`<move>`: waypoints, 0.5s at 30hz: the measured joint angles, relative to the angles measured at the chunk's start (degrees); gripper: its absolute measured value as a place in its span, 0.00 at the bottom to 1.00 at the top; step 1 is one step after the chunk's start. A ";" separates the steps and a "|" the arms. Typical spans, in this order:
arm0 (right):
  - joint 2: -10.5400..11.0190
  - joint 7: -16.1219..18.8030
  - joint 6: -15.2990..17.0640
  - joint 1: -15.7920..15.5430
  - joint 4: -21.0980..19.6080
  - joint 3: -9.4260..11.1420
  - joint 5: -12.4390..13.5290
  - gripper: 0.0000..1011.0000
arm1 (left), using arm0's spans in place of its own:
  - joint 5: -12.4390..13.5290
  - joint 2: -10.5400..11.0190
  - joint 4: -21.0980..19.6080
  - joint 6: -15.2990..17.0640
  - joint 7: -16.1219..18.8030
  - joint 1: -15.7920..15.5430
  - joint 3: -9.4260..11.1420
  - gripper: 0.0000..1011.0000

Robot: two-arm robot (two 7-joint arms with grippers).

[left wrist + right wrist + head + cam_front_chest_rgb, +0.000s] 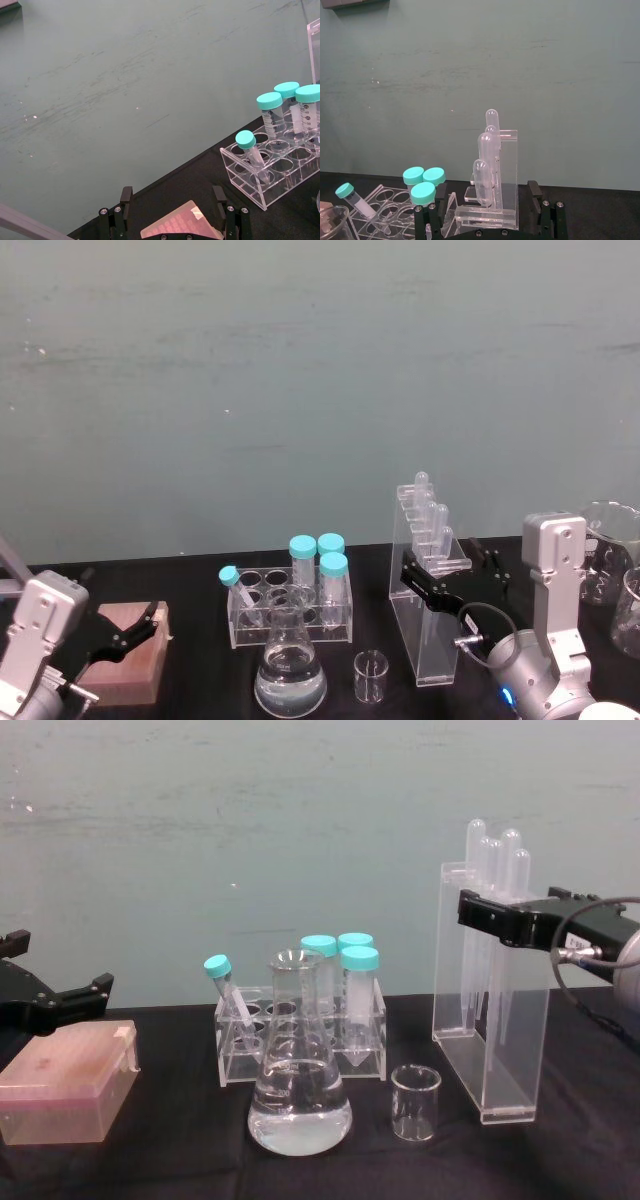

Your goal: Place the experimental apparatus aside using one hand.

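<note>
The experimental apparatus stands on the black table: a tall acrylic stand (pixel 425 640) (pixel 490 1020) (pixel 492 200) with pipettes, a small glass beaker (pixel 370 677) (pixel 415 1102), and a conical flask (pixel 289 665) (pixel 298 1090) with clear liquid. My right gripper (pixel 448 565) (pixel 510 910) (pixel 487 192), the hand, is open. Its fingers straddle the stand's upper part with a gap on each side. At the far left, my left gripper (pixel 150 625) (pixel 171 197) (pixel 70 990) hangs open just over a pink box (pixel 125 645) (pixel 60 1090).
A clear rack of teal-capped tubes (pixel 290 600) (pixel 300 1030) (pixel 280 165) sits behind the flask, left of the stand. Two large glass beakers (pixel 610 550) stand at the far right. A teal wall backs the table.
</note>
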 joint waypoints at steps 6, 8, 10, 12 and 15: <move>-0.19 0.00 -0.07 0.22 0.25 -0.09 -0.34 0.99 | 0.00 0.00 0.00 0.00 0.00 0.00 0.00 0.99; -0.24 -0.01 -0.07 0.33 0.34 -0.13 -0.47 0.99 | 0.00 0.00 0.00 0.00 0.00 0.00 0.00 0.99; -0.32 -0.03 -0.07 0.49 0.53 -0.14 -0.66 0.99 | 0.00 0.00 0.00 0.00 0.00 0.00 0.00 0.99; -0.40 -0.12 -0.04 0.62 0.68 -0.16 -0.85 0.99 | 0.00 0.00 0.00 0.00 0.00 0.00 0.00 0.99; -0.51 -0.26 0.03 0.78 0.87 -0.16 -1.09 0.99 | 0.00 0.00 0.00 0.00 0.00 0.00 0.00 0.99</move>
